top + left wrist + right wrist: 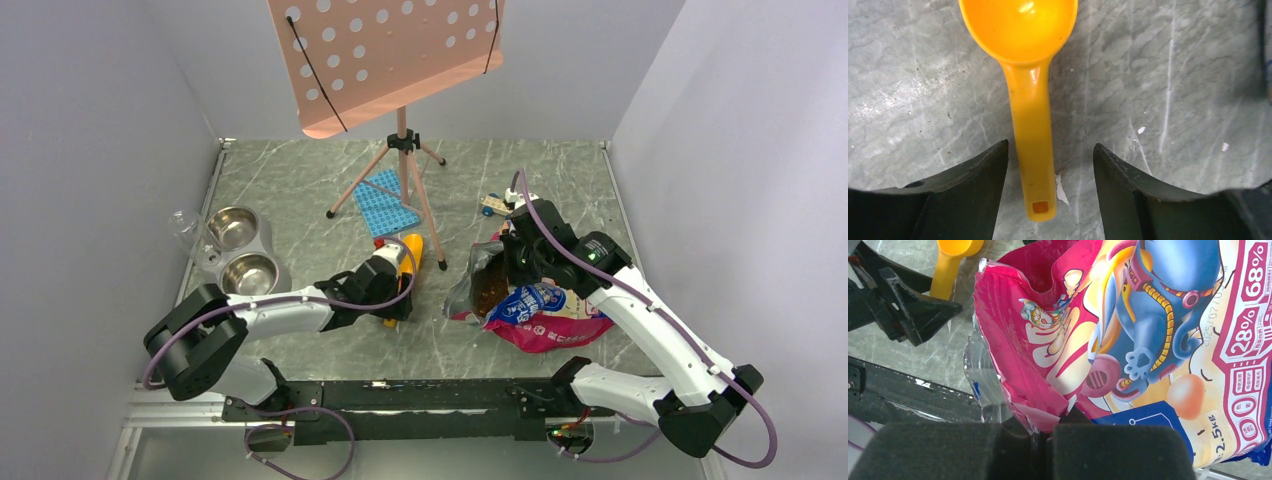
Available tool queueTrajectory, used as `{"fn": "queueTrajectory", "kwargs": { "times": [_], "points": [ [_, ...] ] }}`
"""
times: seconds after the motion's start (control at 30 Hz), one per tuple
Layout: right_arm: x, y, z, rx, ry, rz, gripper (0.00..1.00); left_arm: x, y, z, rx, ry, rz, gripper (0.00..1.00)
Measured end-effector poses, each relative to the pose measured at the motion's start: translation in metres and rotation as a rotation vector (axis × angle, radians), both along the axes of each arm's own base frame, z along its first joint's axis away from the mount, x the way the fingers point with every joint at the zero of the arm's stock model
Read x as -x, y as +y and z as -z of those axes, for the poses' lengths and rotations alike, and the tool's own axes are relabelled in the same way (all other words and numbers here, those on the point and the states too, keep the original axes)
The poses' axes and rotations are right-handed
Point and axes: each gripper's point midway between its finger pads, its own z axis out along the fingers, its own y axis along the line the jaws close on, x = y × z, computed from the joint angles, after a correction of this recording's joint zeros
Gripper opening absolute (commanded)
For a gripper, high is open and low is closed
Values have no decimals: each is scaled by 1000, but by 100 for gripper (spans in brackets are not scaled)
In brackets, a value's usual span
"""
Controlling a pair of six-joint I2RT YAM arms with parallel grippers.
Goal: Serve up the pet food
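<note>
Kibble (490, 290) is sitting in the bag (550, 322), centre-right. Right gripper (1045, 432) is pinching its rim, left gripper (1050, 144) gaping around scoop (1030, 100).

Scoop (1030, 115) bowl cut by top edge; pet food (490, 289) mostly hidden inside bag (552, 320).

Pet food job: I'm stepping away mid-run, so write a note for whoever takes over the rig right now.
The left end effector is open, jaws either side of the scoop handle, not gripping; the scoop lies on the table.
The right end effector is shut on the bag rim, holding its mouth open.
The kibble is in the bag; the bowls, far left, are empty.
Done: bag opened. Left: grip scoop, load kibble, fill a bowl.
</note>
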Motion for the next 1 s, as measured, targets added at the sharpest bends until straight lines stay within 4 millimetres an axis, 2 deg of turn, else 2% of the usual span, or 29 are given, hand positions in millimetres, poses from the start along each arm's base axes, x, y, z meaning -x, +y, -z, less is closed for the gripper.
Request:
{"fn": "queueTrajectory", "kwargs": {
  "times": [0.23,0.43,0.73,1.0],
  "points": [
    [1,1,0,-5,3,6,0,-1,-3,-9,159,4,20,50],
    [1,2,1,-5,6,6,0,-1,-19,-18,249,3,61,39],
    [2,3,1,-4,7,14,0,-2,-29,-11,250,21,76,36],
    [2,3,1,-6,9,26,0,0,-40,-5,169,10,73,44]
  ]
}}
